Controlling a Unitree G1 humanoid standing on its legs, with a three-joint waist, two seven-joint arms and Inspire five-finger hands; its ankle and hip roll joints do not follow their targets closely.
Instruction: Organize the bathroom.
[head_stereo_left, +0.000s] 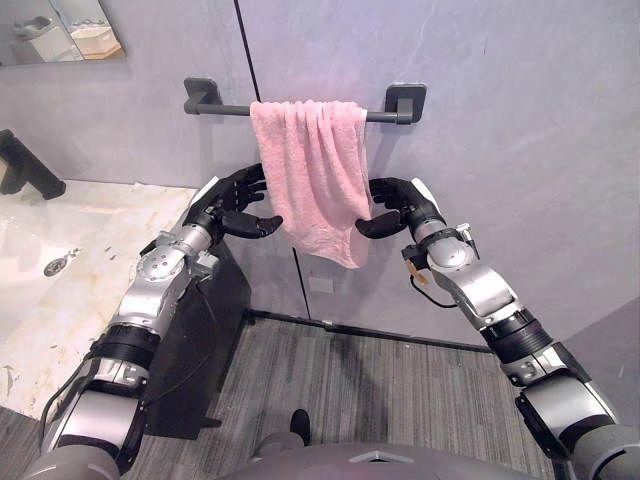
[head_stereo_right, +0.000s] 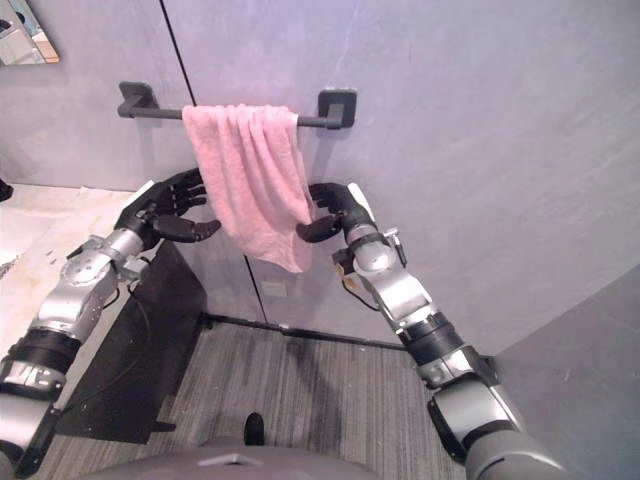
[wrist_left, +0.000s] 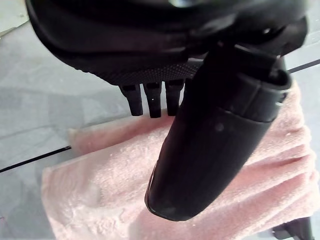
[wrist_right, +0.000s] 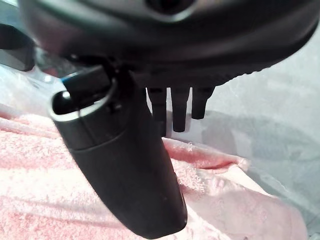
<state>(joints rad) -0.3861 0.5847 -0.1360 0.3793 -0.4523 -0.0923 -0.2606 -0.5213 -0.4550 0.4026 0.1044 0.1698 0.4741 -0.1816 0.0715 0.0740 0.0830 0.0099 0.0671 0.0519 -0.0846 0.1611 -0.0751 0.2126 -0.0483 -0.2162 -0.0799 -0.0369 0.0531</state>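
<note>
Since the pink towel (head_stereo_left: 318, 175) hangs bunched and skewed over the dark towel bar (head_stereo_left: 222, 109), with its lower edge trailing to a point toward the bar's right end, the step in hand looks to be straightening it. It sits on the middle part of the bar, against the grey wall (head_stereo_left: 520, 120), leaving a short stretch of the bar bare at each end.

The left hand (head_stereo_left: 232, 205) is at the towel's left edge and the right hand (head_stereo_left: 398, 205) at its right edge, both at mid height. Each is loosely cupped, thumb apart from the fingers, with no cloth pinched; the wrist views show fingers and thumb spread over the pink pile. Whether the fingertips actually touch the fabric is hard to tell from here.

To do this well, each hand should probably catch one side edge and draw outward evenly, so the folds open along the bar. Pulling downward risks dragging the towel off, so the motion should stay level. The longer right corner likely needs lifting to match the left.

A pale countertop (head_stereo_left: 100, 230) with a sink drain (head_stereo_left: 57, 265) lies to the left.
</note>
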